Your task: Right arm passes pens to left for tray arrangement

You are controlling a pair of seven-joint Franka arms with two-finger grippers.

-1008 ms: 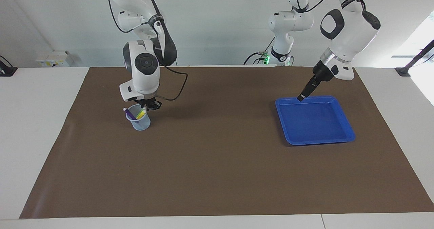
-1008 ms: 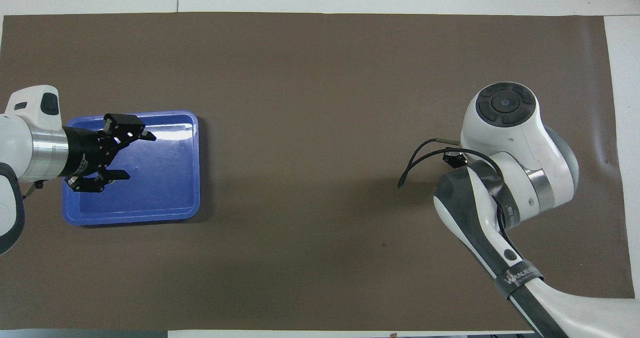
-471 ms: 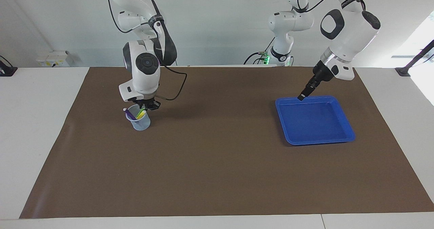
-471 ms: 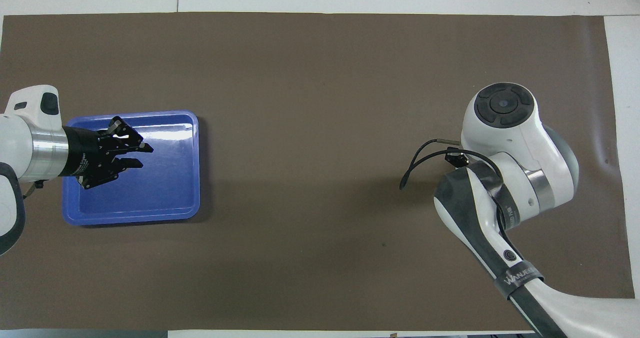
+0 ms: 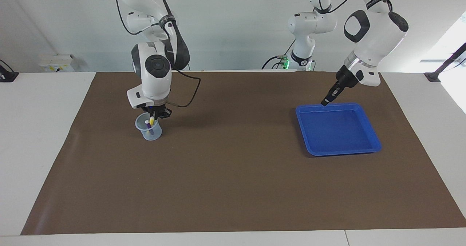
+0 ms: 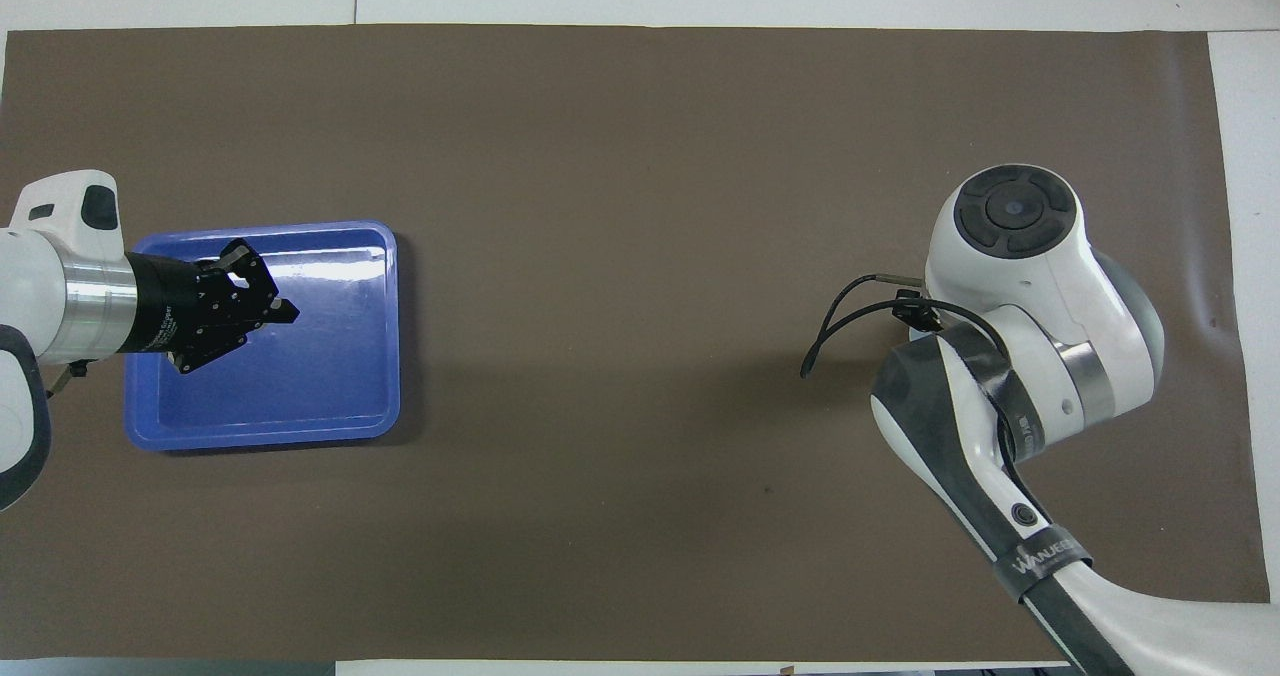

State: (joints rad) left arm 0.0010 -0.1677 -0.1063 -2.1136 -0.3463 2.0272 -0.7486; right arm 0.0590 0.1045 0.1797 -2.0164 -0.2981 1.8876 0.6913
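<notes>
My right gripper (image 5: 153, 115) stands over the small translucent cup (image 5: 149, 131) toward the right arm's end of the table, its fingertips down at the cup's mouth. It is shut on the upright yellow pen (image 5: 151, 121). The purple pen (image 5: 147, 125) stands in the cup beside it. I cannot make out the green pen. In the overhead view the right arm's wrist (image 6: 1020, 256) hides the cup and the pens. The blue tray (image 5: 338, 129) lies toward the left arm's end and holds nothing. My left gripper (image 5: 323, 102) hangs over the tray (image 6: 330, 366), and it also shows in the overhead view (image 6: 270, 294).
A brown mat (image 5: 233, 184) covers most of the white table. A black cable (image 5: 193, 93) loops off the right arm's wrist over the mat beside the cup. It also shows in the overhead view (image 6: 830, 326).
The right gripper closed further on the yellow one; the pens went from leaning to upright. The left gripper closed over the tray.
</notes>
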